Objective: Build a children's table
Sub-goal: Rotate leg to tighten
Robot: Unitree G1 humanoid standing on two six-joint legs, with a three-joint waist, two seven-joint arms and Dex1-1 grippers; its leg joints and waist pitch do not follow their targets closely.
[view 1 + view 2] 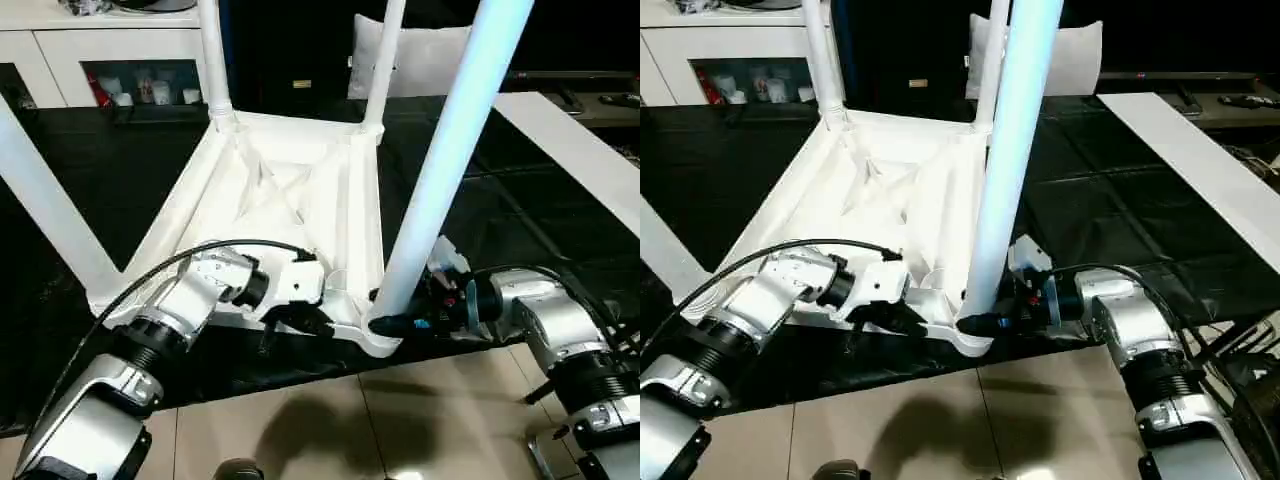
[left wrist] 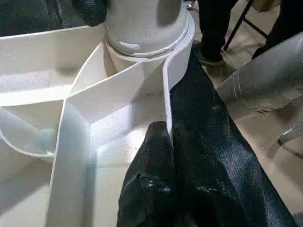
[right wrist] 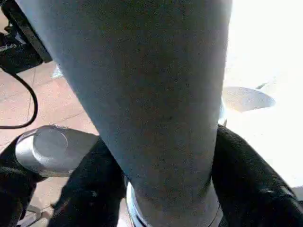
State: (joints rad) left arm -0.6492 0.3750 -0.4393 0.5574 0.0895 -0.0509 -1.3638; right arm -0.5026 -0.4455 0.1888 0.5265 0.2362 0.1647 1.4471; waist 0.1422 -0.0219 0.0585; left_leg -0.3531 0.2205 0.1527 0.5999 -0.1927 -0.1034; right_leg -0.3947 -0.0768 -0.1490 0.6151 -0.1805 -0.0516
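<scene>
The children's table lies upside down on a black mat, its ribbed white top (image 1: 290,190) facing up. Legs stand in the sockets: two at the far corners (image 1: 212,50) (image 1: 383,60), one at the left (image 1: 40,190), and a near right leg (image 1: 440,170). My left gripper (image 1: 300,320) is shut on the top's front rim (image 2: 166,94), beside the near socket. My right gripper (image 1: 385,322) clasps the base of the near right leg (image 3: 151,94), with a black finger (image 3: 90,189) pressed against each side of it.
The black mat (image 1: 480,200) ends just before the tiled floor (image 1: 350,420) at my feet. A white cabinet (image 1: 60,50) stands at the back left, a white cushion (image 1: 420,60) behind the table, and a long white board (image 1: 580,150) runs along the right. A person's legs (image 2: 213,28) stand nearby.
</scene>
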